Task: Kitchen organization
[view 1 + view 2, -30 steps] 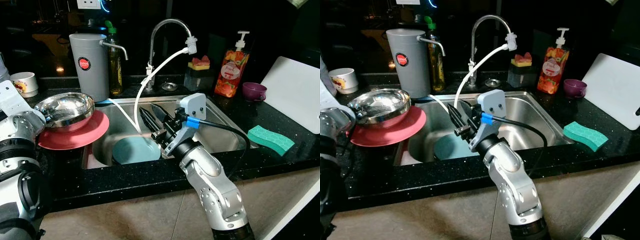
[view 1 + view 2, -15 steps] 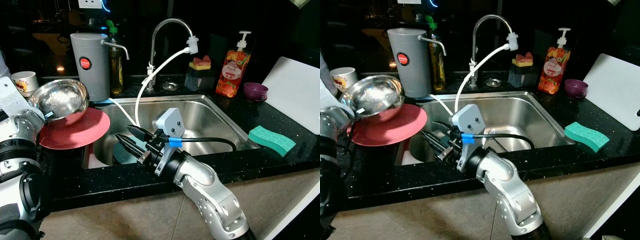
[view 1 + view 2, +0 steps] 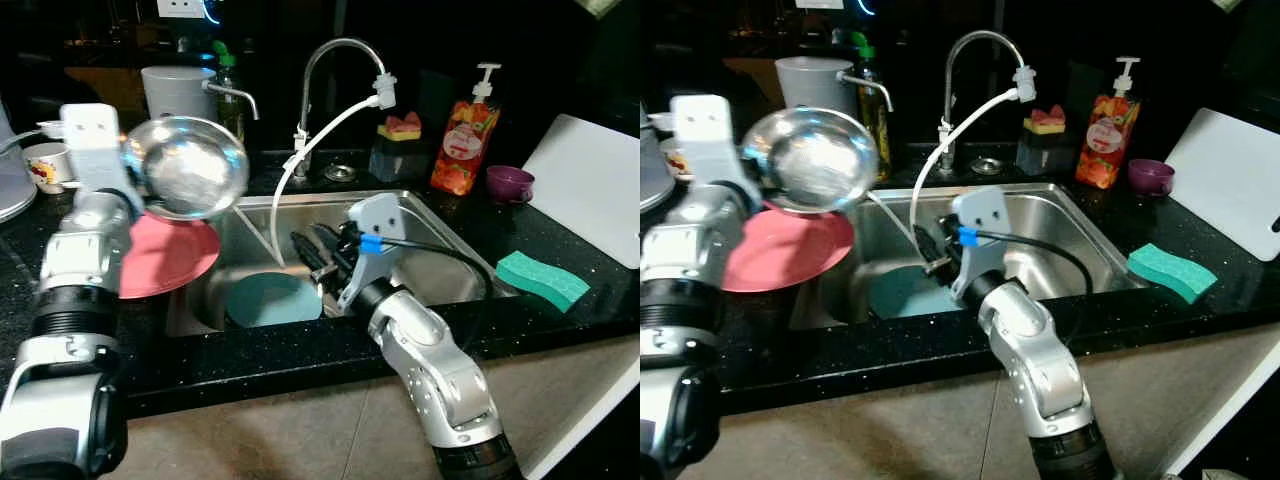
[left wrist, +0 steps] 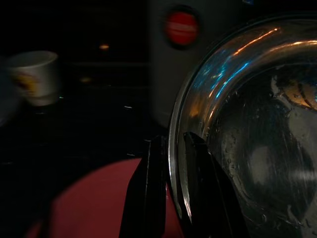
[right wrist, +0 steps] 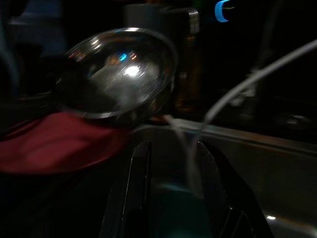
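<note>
While you scan from the near edge of the black speckled surface [image 3: 560, 330] inward, you meet the right gripper [image 3: 318, 252] first: it hangs over the stainless steel sink [image 3: 440, 250], its fingers a little apart and holding nothing, pointing toward the sink's left side. Below it, on the sink floor at the near left corner, lies a round teal plate [image 3: 272, 298], probably left there for washing.

Left of the sink, a flat red plate [image 3: 165, 255] rests on the surface by the basin's left rim. Above it your left gripper [image 4: 171, 186] pinches the rim of the shiny round steel bowl [image 3: 190, 165], one finger inside and one outside, so the bowl hangs tilted on edge with its hollow facing the near edge, likely to carry or drain it.

Room is tight: a white hose [image 3: 320, 135] drops from the curved chrome tap [image 3: 335, 60] into the basin between the two arms. Farther back stand a grey cylindrical canister [image 3: 180, 85] and an orange soap pump bottle [image 3: 463, 140]. A green sponge [image 3: 542, 280] lies well apart on the right, where the surface is more open.
</note>
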{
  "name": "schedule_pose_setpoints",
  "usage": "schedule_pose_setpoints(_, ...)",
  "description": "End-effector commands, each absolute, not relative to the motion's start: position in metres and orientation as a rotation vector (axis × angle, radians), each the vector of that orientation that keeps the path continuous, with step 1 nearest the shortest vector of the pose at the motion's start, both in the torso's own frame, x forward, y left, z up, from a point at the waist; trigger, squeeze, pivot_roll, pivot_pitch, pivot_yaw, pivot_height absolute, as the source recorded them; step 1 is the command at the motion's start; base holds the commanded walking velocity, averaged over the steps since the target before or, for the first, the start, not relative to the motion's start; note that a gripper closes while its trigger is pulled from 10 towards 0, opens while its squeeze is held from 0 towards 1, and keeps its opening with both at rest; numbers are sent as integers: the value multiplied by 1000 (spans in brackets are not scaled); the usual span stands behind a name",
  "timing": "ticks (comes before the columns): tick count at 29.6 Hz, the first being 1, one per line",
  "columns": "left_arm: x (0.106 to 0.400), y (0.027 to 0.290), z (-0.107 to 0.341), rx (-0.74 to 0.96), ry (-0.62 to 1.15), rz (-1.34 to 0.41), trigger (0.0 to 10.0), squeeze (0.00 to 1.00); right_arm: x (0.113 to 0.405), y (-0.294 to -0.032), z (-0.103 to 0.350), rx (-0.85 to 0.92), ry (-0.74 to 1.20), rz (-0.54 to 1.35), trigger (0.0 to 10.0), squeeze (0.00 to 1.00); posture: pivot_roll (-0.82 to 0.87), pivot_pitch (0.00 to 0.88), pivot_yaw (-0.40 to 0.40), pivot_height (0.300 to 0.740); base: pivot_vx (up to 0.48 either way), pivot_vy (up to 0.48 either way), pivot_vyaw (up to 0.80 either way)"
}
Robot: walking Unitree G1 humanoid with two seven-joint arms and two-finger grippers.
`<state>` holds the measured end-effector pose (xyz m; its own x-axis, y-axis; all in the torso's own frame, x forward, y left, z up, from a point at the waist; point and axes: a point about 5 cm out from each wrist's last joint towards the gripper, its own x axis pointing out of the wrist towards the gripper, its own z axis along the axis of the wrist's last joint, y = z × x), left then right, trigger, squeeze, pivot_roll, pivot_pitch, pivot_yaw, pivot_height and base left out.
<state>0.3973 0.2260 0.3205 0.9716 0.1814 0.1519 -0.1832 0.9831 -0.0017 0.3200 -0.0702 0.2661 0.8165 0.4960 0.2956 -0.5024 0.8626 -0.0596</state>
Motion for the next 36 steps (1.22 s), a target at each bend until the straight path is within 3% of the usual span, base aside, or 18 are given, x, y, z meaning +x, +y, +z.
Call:
schedule_pose_setpoints(1, 401, 213, 326, 45, -177, 133, 10000, 0, 324, -77, 271, 21, -332, 479, 10000, 0, 117, 59, -45, 740, 0, 0, 0)
schedule_pose_setpoints(3, 402, 207, 325, 56, -177, 110, 10000, 0, 325, -80, 272, 21, -334, 459, 10000, 0, 110, 57, -41, 740, 0, 0, 0)
schedule_pose_setpoints(4, 407, 188, 319, 109, -153, 25, 10000, 0, 329, -88, 274, 18, -341, 403, 10000, 0, 108, 55, -40, 740, 0, 0, 0)
schedule_pose_setpoints(11, 416, 136, 298, 263, -51, -200, 10000, 0, 337, -101, 275, -45, -338, 337, 10000, 0, 107, 45, -39, 740, 0, 0, 0)
schedule_pose_setpoints(19, 423, 106, 270, 416, 60, -327, 10000, 0, 345, -103, 257, -186, -207, 405, 10000, 0, 110, 39, -51, 740, 0, 0, 0)
schedule_pose_setpoints(26, 421, 91, 246, 506, 145, -436, 10000, 20, 362, -133, 241, -237, -85, 312, 10000, 0, 91, 40, -46, 740, 0, 0, 0)
schedule_pose_setpoints(27, 421, 90, 244, 509, 150, -436, 10000, 110, 363, -135, 241, -239, -78, 307, 10000, 0, 91, 43, -44, 740, 0, 0, 0)
schedule_pose_setpoints(28, 421, 90, 243, 512, 152, -435, 10000, 110, 363, -136, 240, -240, -75, 305, 10000, 0, 91, 43, -44, 740, 0, 0, 0)
schedule_pose_setpoints(29, 421, 90, 242, 509, 151, -431, 10000, 1000, 363, -137, 241, -235, -78, 302, 10000, 0, 88, 48, -43, 740, 0, 0, 0)
schedule_pose_setpoints(34, 423, 97, 254, 428, 66, -375, 10000, 1000, 363, -142, 255, -158, -147, 264, 10000, 0, 92, 57, -46, 740, 0, 0, 0)
schedule_pose_setpoints(36, 424, 100, 260, 399, 31, -351, 10000, 953, 363, -143, 259, -136, -180, 250, 10000, 0, 97, 61, -47, 740, 0, 0, 0)
